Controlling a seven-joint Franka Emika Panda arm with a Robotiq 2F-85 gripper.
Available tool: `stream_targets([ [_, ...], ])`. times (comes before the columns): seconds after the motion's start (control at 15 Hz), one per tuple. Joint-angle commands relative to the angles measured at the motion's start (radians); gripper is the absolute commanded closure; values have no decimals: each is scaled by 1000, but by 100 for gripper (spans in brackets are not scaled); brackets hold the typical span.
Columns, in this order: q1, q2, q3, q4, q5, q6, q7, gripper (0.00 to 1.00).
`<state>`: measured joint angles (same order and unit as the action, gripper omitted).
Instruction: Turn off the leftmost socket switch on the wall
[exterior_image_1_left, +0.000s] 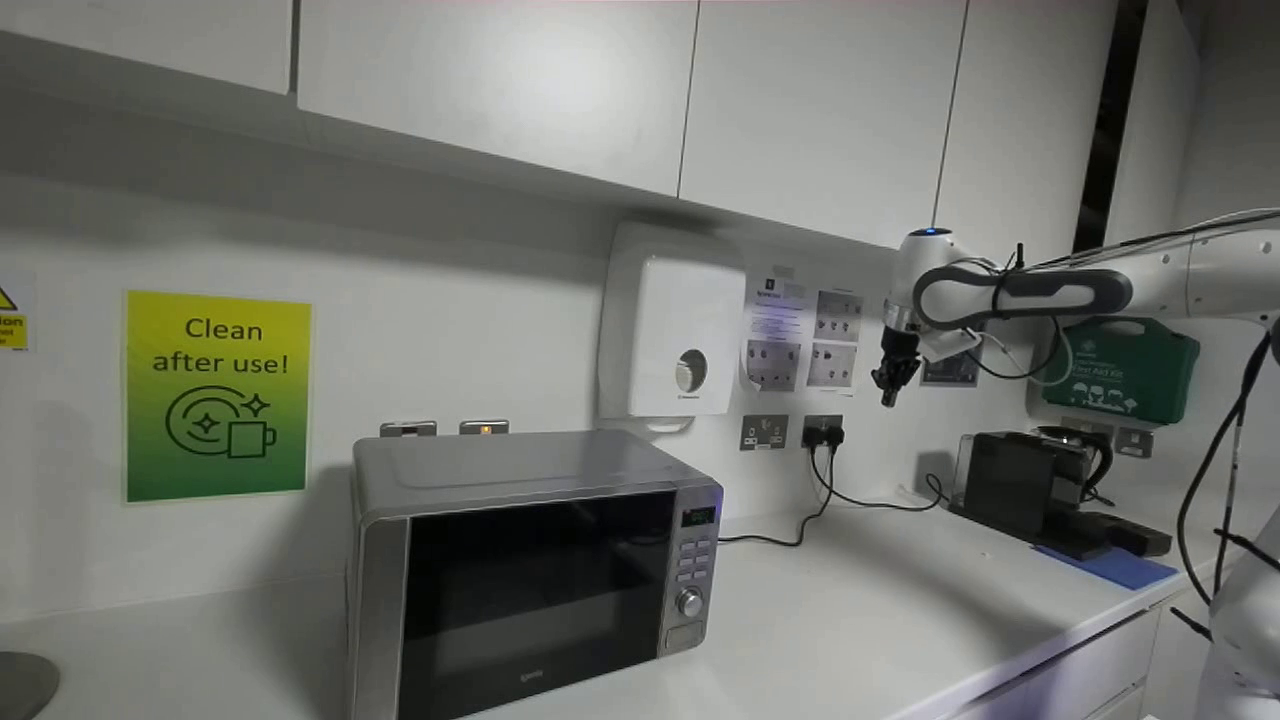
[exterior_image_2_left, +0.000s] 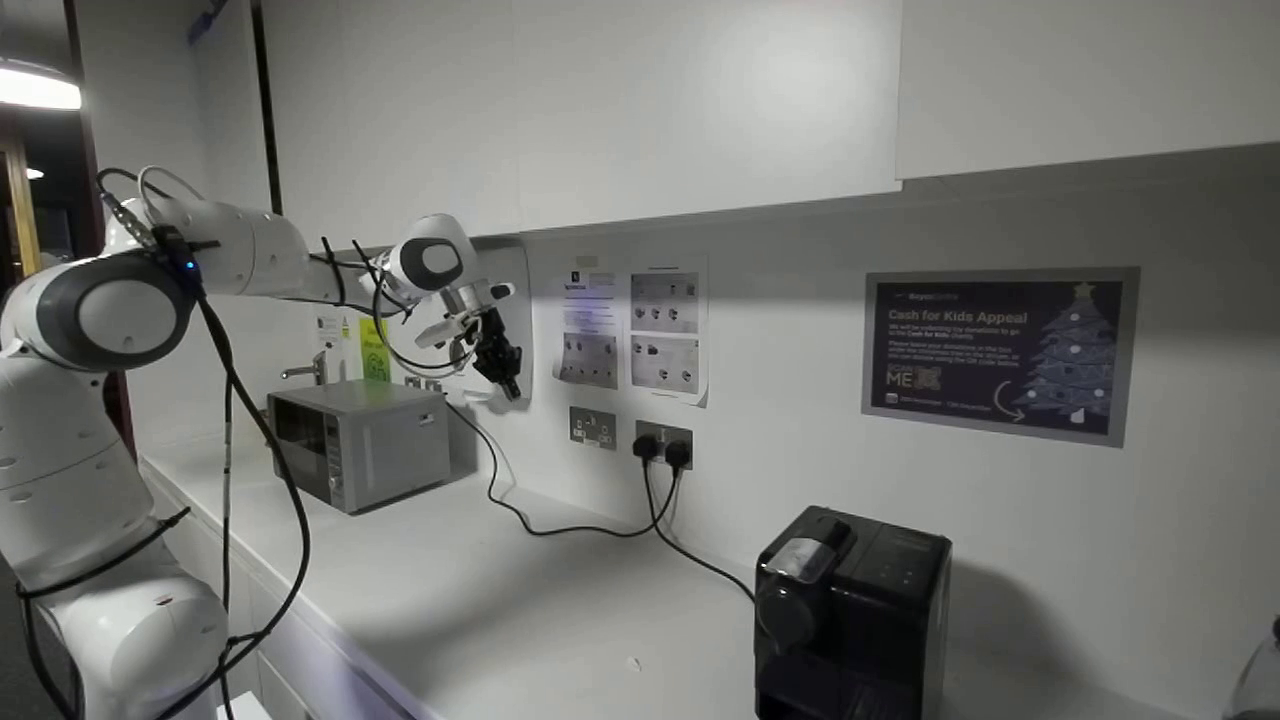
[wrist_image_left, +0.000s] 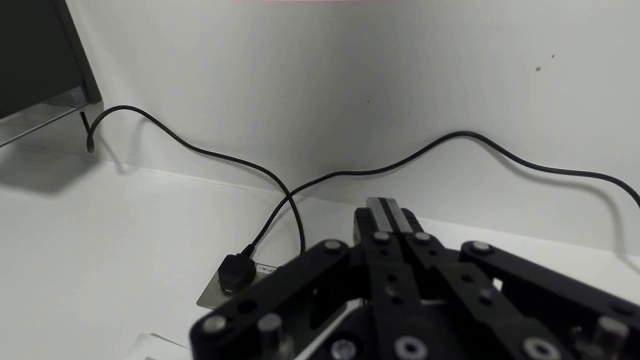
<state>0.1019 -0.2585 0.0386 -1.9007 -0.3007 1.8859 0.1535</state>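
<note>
An empty grey double socket (exterior_image_1_left: 764, 432) is on the wall; it also shows in an exterior view (exterior_image_2_left: 593, 428). Beside it, a double socket (exterior_image_1_left: 823, 420) holds two black plugs, seen in both exterior views (exterior_image_2_left: 663, 434). Switch positions are too small to tell. Further left, two switch plates (exterior_image_1_left: 408, 429) (exterior_image_1_left: 484, 427) show above the microwave, one with an amber light. My gripper (exterior_image_1_left: 888, 397) points down in front of the wall, above socket height and apart from it (exterior_image_2_left: 512, 388). In the wrist view its fingertips (wrist_image_left: 389, 215) are together and empty; a plugged socket (wrist_image_left: 212, 294) is partly hidden behind it.
A microwave (exterior_image_1_left: 535, 590) stands on the counter (exterior_image_1_left: 830, 610). A black coffee machine (exterior_image_2_left: 850, 610) stands further along. Black cables (exterior_image_2_left: 560, 531) run from the plugs. A paper dispenser (exterior_image_1_left: 670, 320), notices (exterior_image_2_left: 667, 330) and wall cabinets (exterior_image_1_left: 820, 110) are above the sockets. A green first aid box (exterior_image_1_left: 1120, 370) is behind the arm.
</note>
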Motion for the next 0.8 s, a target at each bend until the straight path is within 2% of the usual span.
stream_targets([
  [0.0, -23, -51, 12, -7, 35, -81, -63, 100],
  [0.4, -17, -82, 6, 3, 42, -228, -173, 100],
  [0.73, -11, -123, -7, -22, 49, -216, -268, 100],
])
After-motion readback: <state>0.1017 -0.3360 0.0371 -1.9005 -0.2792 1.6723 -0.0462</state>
